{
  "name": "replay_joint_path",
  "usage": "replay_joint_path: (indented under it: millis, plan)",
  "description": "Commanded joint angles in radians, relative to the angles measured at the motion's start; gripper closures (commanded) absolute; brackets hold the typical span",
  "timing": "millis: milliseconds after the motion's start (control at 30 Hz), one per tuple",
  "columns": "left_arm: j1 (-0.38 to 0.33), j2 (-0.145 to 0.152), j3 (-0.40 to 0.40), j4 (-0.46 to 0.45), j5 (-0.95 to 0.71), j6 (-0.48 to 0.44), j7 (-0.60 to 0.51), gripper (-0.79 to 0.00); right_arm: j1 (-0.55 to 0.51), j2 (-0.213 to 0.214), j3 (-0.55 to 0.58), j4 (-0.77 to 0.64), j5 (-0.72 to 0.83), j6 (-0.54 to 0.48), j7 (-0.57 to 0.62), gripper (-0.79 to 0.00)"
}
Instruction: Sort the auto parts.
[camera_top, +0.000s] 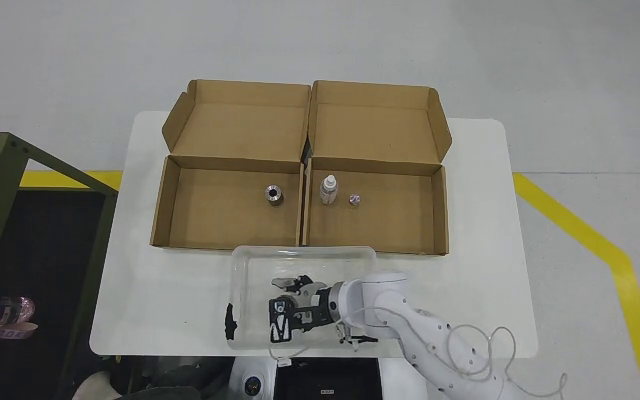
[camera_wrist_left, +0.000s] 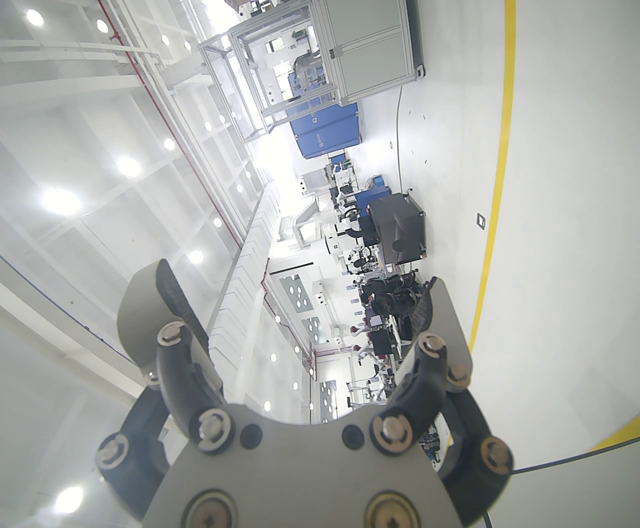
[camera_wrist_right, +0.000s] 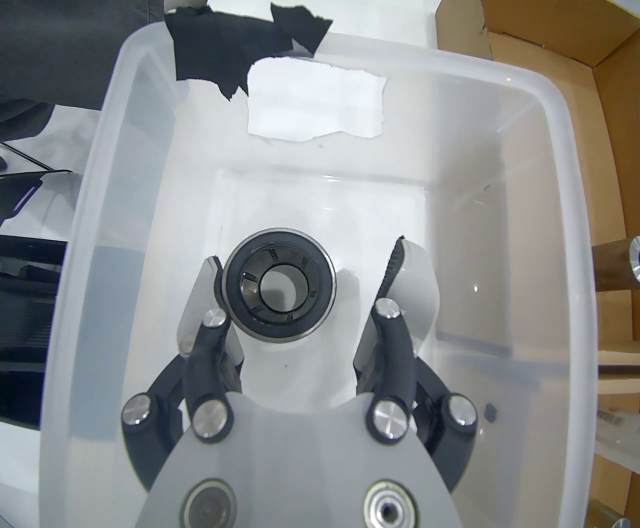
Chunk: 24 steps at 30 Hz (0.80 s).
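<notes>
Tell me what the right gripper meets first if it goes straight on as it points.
Probably the black bearing: it lies between the right gripper's open jaws, close to one. Beyond it, the clear bin's floor; depth unclear.

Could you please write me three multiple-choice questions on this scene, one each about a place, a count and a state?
1. Where does the black ring-shaped part lie?
A) on the bare table
B) in the clear plastic bin
C) on the floor

2. How many parts lie in the two cardboard boxes together?
A) one
B) three
C) five

3. What state is the right gripper in?
A) open
B) shut on the ring
C) shut on nothing

Answers:
1 B: in the right wrist view, the bin's walls surround the part.
2 B: a metal cylinder lies in one box, and a white part and a small part lie in the other.
3 A: its fingers stand apart on either side of the ring-shaped part.
</notes>
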Motion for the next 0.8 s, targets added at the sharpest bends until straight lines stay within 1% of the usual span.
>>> replay_joint_path:
  millis: [0,100,233,333,400,433,467,500,567,767]
  plan:
    - [0.000,0.000,0.000,0.000,0.000,0.000,0.000,-0.785,0.008,-0.002,-0.007,0.011,0.005,0.001,-0.003,-0.542]
    - [0.000,0.000,0.000,0.000,0.000,0.000,0.000,-0.785,0.020,-0.004,-0.017,0.027,0.010,0.003,-0.010,-0.508]
    - [0.000,0.000,0.000,0.000,0.000,0.000,0.000,-0.785,0.034,-0.007,-0.029,0.043,0.016,0.004,-0.022,-0.382]
    - [0.000,0.000,0.000,0.000,0.000,0.000,0.000,-0.785,0.044,-0.009,-0.037,0.051,0.015,0.006,-0.038,-0.329]
    - [0.000,0.000,0.000,0.000,0.000,0.000,0.000,-0.785,0.051,-0.011,-0.042,0.057,0.015,0.007,-0.043,-0.271]
    - [0.000,0.000,0.000,0.000,0.000,0.000,0.000,-0.785,0.055,-0.012,-0.045,0.058,0.016,0.007,-0.045,-0.234]
    - [0.000,0.000,0.000,0.000,0.000,0.000,0.000,-0.785,0.059,-0.013,-0.047,0.058,0.017,0.007,-0.047,-0.163]
    - [0.000,0.000,0.000,0.000,0.000,0.000,0.000,-0.785,0.064,-0.013,-0.049,0.057,0.018,0.007,-0.049,-0.126]
    - [0.000,0.000,0.000,0.000,0.000,0.000,0.000,-0.785,0.071,-0.015,-0.052,0.054,0.024,0.008,-0.054,0.000]
    - [0.000,0.000,0.000,0.000,0.000,0.000,0.000,-0.785,0.085,-0.016,-0.046,0.039,0.046,0.016,-0.065,0.000]
